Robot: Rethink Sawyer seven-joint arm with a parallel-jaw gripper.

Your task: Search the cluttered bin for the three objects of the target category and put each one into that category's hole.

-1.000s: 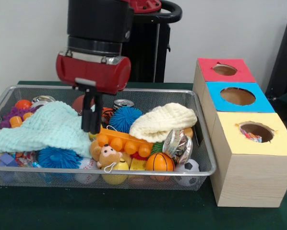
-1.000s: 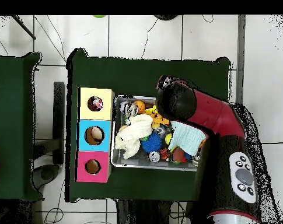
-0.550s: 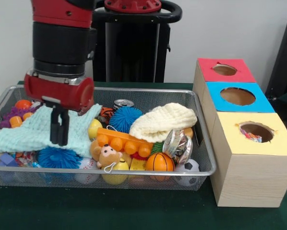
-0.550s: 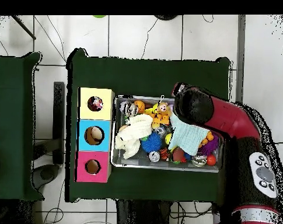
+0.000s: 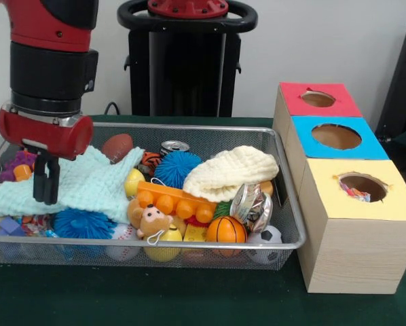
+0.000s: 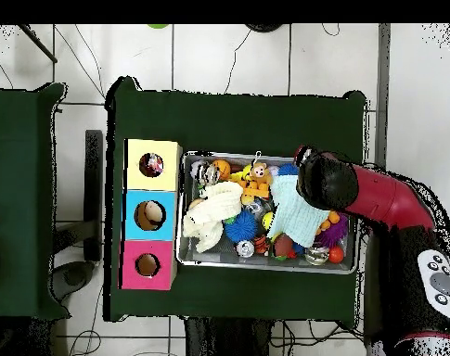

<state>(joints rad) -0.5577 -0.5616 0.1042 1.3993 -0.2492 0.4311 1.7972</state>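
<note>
- Front view: the black two-fingered gripper point(image 5: 46, 180) hangs below the red and black arm point(image 5: 50, 75) at the left end of the silver wire-mesh bin point(image 5: 284, 204); its fingers look pressed close together, pinching nothing, tips over the pale mint knitted cloth point(image 5: 87, 183).
- To the right in the bin lie a cream knitted cloth point(image 5: 230, 171), a spiky blue ball point(image 5: 177, 167), an orange bumpy plastic block point(image 5: 176, 201), a small brown teddy bear point(image 5: 151, 221) and a little orange basketball point(image 5: 226, 230).
- Beside the bin stands a wooden box with a red-topped hole point(image 5: 318, 99), a blue-topped hole point(image 5: 337, 136) and a yellow-topped hole point(image 5: 363, 186).
- Overhead view: the arm point(image 6: 377, 199) covers the bin's point(image 6: 265, 264) end farthest from the box; the gripper is hidden beneath it. The mint cloth point(image 6: 298, 213) lies just beside it.
</note>
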